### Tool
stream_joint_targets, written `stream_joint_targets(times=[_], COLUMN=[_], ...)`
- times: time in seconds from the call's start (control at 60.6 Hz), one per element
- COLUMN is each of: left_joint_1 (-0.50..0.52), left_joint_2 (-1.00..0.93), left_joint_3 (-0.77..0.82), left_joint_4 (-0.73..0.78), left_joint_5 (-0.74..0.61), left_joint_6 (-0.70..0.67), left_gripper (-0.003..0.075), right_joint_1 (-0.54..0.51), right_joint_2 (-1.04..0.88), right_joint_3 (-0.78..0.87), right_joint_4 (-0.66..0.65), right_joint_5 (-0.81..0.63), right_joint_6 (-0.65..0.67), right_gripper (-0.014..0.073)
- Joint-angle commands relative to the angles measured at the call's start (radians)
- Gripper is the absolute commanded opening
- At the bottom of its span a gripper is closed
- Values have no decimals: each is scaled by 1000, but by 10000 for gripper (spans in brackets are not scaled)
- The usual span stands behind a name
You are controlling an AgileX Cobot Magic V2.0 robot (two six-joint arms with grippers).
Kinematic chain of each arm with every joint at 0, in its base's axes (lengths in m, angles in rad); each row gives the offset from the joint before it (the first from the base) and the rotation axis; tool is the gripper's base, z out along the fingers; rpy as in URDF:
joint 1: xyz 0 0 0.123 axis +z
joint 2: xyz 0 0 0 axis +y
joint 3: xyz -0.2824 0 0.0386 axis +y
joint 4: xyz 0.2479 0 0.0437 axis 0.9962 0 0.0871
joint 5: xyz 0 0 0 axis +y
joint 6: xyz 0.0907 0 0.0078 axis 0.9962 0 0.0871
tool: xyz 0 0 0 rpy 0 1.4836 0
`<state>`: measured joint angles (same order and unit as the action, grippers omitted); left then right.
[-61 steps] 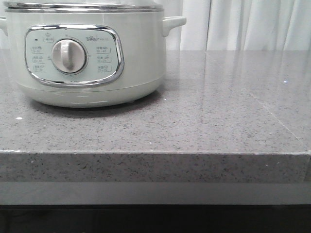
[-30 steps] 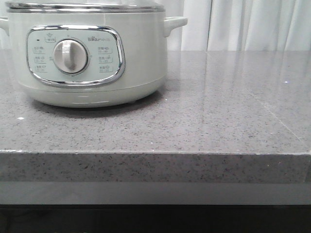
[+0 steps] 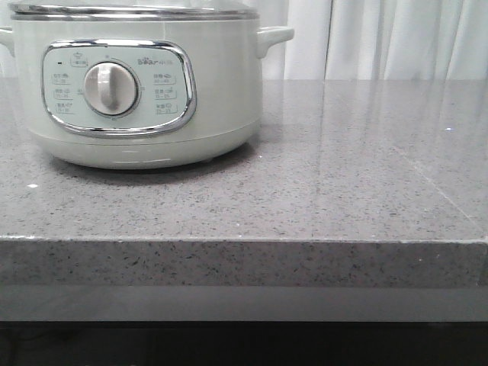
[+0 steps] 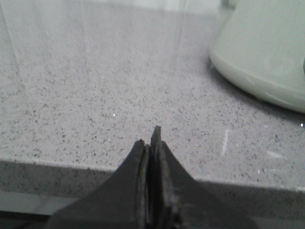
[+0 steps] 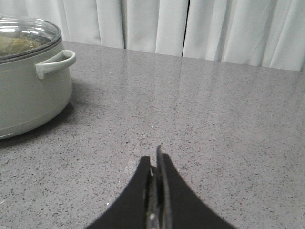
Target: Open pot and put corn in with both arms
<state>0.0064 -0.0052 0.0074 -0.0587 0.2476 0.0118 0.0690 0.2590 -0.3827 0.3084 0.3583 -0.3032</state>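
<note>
The large pale grey-green round electric pot is sitting lidded at the speckled grey stone desk's left, its top cut off by the frame. The black left pincer and right pincer are hovering pressed together, holding nothing.

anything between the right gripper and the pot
Nothing: in the right wrist view only bare grey countertop lies between the shut right gripper and the pot. No corn shows in any view.

Bare counter beside pot
</note>
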Motion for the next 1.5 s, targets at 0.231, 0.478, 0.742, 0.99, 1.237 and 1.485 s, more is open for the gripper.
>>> stream_joint_targets(times=[0.231,0.478,0.742,0.99,1.237,1.485], left_joint_1=[10,10,10,10,10,10], left_joint_2=[-24,-24,-24,-24,-24,-24], left_joint_3=[-1,-1,-1,-1,-1,-1], left_joint_4=[-17,-17,-17,-17,-17,-17], left_joint_5=[-105,-105,-105,-105,-105,-105], left_joint_6=[-12,-12,-12,-12,-12,-12], left_gripper=[-18,-18,-18,-18,-18,-18], right_joint_1=[-5,-5,-5,-5,-5,-6], right_joint_2=[7,7,7,7,3,-139], right_joint_3=[-25,-25,-25,-25,49,260], right_joint_4=[9,9,9,9,-76,-199], right_joint_5=[-83,-83,-83,-85,-189,-252], right_joint_6=[-10,-10,-10,-10,32,146], right_gripper=[-48,-48,-48,-48,-48,-48])
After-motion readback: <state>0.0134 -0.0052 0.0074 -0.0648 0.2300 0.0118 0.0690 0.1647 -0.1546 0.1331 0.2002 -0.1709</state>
